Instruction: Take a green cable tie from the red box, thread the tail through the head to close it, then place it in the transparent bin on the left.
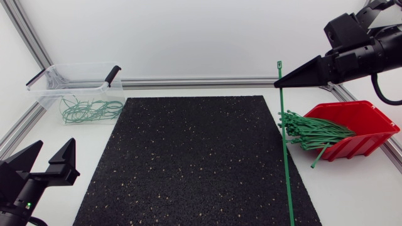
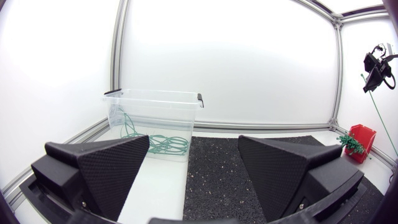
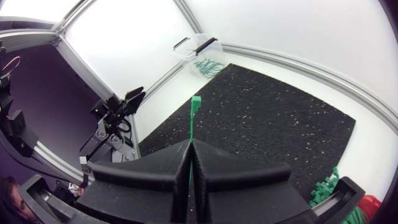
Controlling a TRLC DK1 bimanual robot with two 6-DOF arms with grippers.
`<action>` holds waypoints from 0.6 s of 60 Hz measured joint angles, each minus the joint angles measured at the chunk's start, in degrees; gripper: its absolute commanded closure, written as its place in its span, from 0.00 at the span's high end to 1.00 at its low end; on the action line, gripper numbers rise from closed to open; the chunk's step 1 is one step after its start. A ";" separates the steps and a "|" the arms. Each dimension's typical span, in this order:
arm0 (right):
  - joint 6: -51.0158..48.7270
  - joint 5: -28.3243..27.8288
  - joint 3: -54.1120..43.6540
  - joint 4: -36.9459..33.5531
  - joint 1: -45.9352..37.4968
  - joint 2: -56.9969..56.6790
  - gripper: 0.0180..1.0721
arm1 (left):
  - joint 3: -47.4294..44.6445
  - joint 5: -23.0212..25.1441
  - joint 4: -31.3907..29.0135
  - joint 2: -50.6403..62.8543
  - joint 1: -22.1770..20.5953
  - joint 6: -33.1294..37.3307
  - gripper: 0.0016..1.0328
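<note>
Off the black mat's [image 1: 195, 163] 8 o'clock corner, the left gripper [image 1: 55, 145] is sitting with its fingers spread wide and nothing between them. Up at about 2 o'clock, the right gripper [image 1: 278, 82] is pinching a green cable tie [image 1: 286, 150] just under its head, fingers pressed tight on it. The strap is hanging down along the mat's 3 o'clock edge, beside the red box [image 1: 367, 145] with a bundle of green ties [image 1: 311, 133] spilling from its mouth. Farthest off, at 10 o'clock, the transparent bin [image 1: 50, 78] is holding several looped ties [image 1: 88, 111].
</note>
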 measured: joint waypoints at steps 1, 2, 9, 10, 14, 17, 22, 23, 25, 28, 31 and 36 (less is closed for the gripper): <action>-0.02 -0.17 0.00 -0.31 0.66 0.15 0.05 | 0.00 0.00 0.00 0.00 -0.11 0.00 0.96; -0.07 -0.46 0.00 -0.50 1.49 0.35 0.05 | 0.00 0.02 0.00 0.00 -0.17 0.00 0.96; -0.46 -1.79 0.00 -0.92 5.97 1.38 0.05 | 0.00 0.00 0.00 0.00 -0.57 0.00 0.96; -0.48 -1.95 0.00 -0.94 6.54 1.51 0.05 | 0.00 0.00 0.02 -0.02 -0.59 0.00 0.96; -0.87 -2.56 0.00 -1.18 8.66 2.01 0.05 | 0.00 0.00 0.02 -0.02 -0.92 0.00 0.96; -0.85 -2.97 0.00 -1.36 10.19 2.32 0.05 | 0.00 0.00 0.02 0.00 -1.36 0.00 0.96; -0.85 -3.89 0.00 -1.79 12.70 2.75 0.05 | 0.00 0.00 0.04 0.00 -2.01 0.00 0.96; -0.83 -4.04 0.00 -1.97 13.22 2.82 0.05 | 0.00 0.02 0.04 0.00 -2.10 0.00 0.96; -0.83 -4.35 0.00 -2.05 14.40 2.84 0.05 | 0.00 0.02 0.02 0.00 -2.21 0.00 0.96; -0.74 -4.87 0.09 -2.21 15.93 2.86 0.05 | 0.00 0.00 0.02 -0.02 -2.27 0.00 0.96; -0.04 -5.60 0.44 -2.45 17.42 2.86 0.05 | 0.00 0.00 0.02 -0.02 -2.36 0.00 0.96; 1.03 -6.78 1.36 -2.62 19.19 2.86 0.05 | 0.02 0.02 0.00 -0.02 -2.47 0.00 0.96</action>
